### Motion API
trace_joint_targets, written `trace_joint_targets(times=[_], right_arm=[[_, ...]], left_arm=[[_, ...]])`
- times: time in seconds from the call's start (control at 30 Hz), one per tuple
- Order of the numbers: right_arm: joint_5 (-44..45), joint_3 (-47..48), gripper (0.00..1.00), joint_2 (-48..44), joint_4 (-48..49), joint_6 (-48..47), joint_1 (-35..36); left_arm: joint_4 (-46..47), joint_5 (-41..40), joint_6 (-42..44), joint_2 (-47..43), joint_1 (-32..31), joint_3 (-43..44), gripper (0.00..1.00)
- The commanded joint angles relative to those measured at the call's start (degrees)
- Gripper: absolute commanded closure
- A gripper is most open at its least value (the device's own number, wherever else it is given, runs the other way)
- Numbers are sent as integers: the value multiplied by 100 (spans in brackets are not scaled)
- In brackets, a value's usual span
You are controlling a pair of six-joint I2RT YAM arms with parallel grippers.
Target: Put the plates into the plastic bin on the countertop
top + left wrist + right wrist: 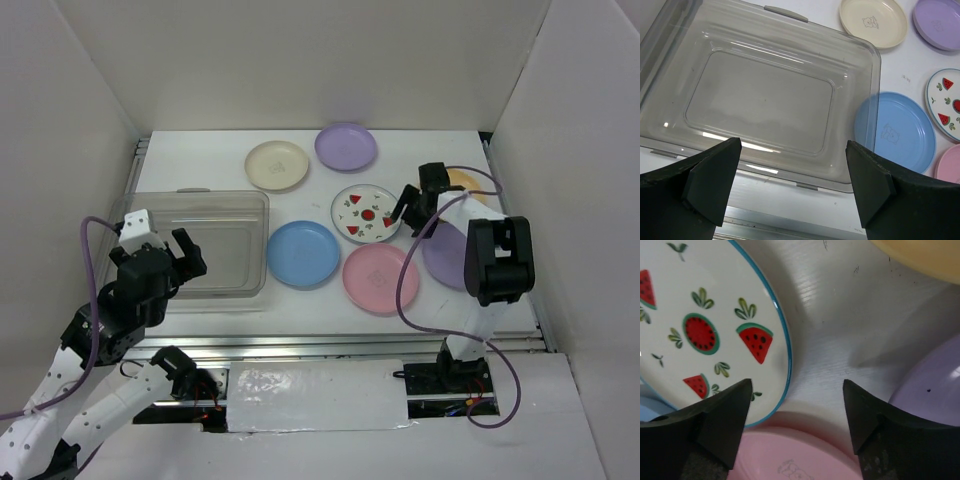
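Both left hand and right hand gape; a mistimed pinch could skid the fruit-print plate away.

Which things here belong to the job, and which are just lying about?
Job: bin, cream plate, back lilac plate, right lilac plate, printed plate, blue plate, pink plate, orange plate.
Lying about: purple cable, white sheet at front.

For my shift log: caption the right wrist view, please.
Right end effector, jaws apart, over countertop between the watermelon-print plate and lilac plate.
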Motion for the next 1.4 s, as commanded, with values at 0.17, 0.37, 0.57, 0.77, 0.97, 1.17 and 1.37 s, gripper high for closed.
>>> trace_joint_targets(times=[0.17, 0.37, 0.57, 0.77, 0.97, 1.17, 1.37], right_arm=[[-191, 362, 51, 492, 285, 232, -78], [-122, 907, 58, 844, -322, 214, 18], [-218, 1065, 72, 958, -541, 197, -17], [-192, 1346, 55, 1142, -883, 109, 18], [-201, 1856, 79, 1468, -1385, -14, 45], [-262, 1971, 100, 1521, -1500, -31, 10], [-359, 1233, 100, 899, -657, 187, -78]], left_arm=[[267, 63, 182, 38, -23, 6, 1], [267, 63, 165, 3, -15, 14, 1], [267, 63, 165, -50, -15, 6, 1], [275, 98, 182, -41, -15, 14, 1], [232, 72, 156, -41, -15, 23, 1], [231, 54, 156, -41, -15, 41, 1], [267, 98, 191, 29, -15, 32, 1]])
